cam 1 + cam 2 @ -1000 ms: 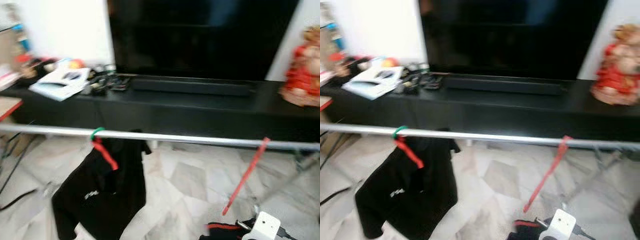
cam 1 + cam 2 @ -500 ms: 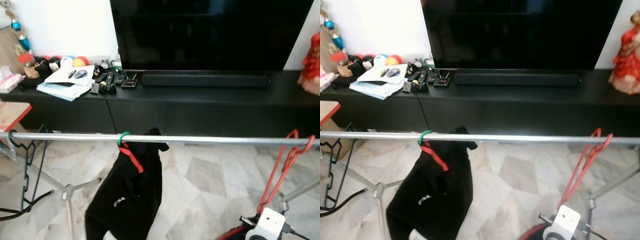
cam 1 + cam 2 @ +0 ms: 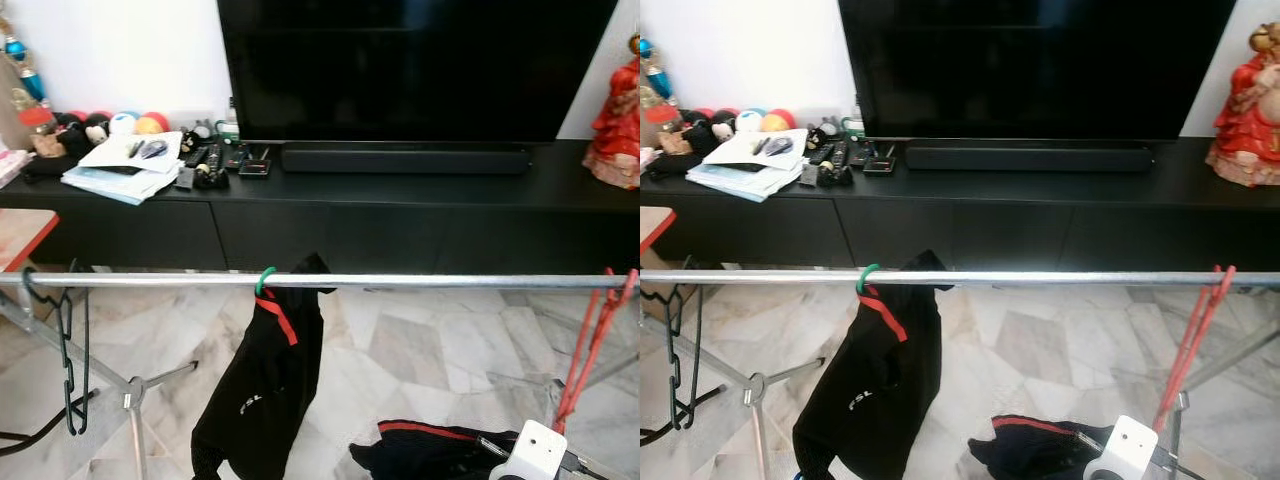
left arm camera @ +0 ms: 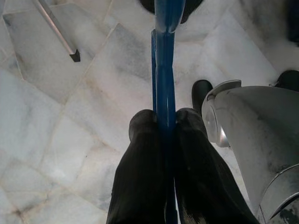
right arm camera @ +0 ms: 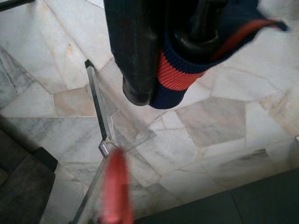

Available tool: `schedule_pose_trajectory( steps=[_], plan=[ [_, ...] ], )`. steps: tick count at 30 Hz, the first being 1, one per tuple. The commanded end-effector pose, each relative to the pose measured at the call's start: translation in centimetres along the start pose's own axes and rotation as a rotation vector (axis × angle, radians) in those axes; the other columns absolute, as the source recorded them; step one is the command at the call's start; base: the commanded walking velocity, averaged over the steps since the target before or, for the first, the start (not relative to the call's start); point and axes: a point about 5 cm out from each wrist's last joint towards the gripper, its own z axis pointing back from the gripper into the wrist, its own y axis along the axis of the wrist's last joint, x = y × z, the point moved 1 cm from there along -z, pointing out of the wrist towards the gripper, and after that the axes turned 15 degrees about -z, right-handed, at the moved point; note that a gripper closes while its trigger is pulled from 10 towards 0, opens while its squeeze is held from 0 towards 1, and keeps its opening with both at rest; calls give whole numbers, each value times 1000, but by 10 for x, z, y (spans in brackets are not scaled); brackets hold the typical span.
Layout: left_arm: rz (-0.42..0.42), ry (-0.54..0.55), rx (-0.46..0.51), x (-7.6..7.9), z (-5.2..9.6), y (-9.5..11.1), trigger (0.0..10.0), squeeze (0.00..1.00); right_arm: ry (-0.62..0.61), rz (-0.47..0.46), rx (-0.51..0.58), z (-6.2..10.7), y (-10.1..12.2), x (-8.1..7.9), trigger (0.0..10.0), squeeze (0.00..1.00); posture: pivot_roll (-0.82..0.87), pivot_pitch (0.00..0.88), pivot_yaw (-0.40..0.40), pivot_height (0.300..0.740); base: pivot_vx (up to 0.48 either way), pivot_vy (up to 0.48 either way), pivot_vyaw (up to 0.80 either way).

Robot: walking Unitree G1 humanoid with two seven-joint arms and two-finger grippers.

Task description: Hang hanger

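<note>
My left hand (image 4: 164, 128) is clamped on a blue hanger (image 4: 164, 60), its two black fingers (image 4: 140, 177) pressed against either side of the thin plastic, which runs out over the marble floor (image 4: 56, 140). My right hand (image 5: 163, 70) grips a dark navy garment with a red stripe (image 5: 174, 74), the cloth bunched between the fingers; in the head views the same garment (image 3: 420, 452) sits low in front of me beside the white wrist housing (image 3: 528, 455).

Just beyond, a silver rail (image 3: 400, 282) runs level across the room on angled metal legs (image 3: 110, 370). Three hangers are on it. A black wire hanger (image 3: 62, 350) hangs empty near its left end. Near the middle, a green hanger carries a black shirt (image 3: 262, 390) with red trim drooping from it, slumped to one side. A red hanger (image 3: 592, 345) dangles empty at the right end.

Behind the rail stands a long black TV worktop (image 3: 400, 205). On its left part lie papers (image 3: 125, 165), remotes (image 3: 205, 165) and a few coloured balls (image 3: 135, 123). A black soundbar (image 3: 405, 160) lies in front of the large dark television (image 3: 415, 65), and a figurine in red (image 3: 615, 125) stands at the right end.
</note>
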Motion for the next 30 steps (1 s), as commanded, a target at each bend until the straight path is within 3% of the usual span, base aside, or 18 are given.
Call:
schedule_pose_trajectory(
  steps=[1,10,23,30],
  plan=[
    [-5,11,-29,-9,4,-14,10000,0,4,0,17,0,2,-1,10000,0,45,34,56,740,0,0,0],
    [-3,17,-39,-18,8,-23,10000,0,12,7,9,0,1,-1,10000,0,43,30,58,740,-53,0,0],
    [-6,-18,-4,17,-3,7,10000,0,70,15,9,3,0,-11,10000,0,44,37,56,740,-260,0,0],
    [-4,-12,-3,14,-2,6,10000,0,68,-1,6,2,0,-10,10000,0,43,39,56,740,-282,0,-65]
  ],
)
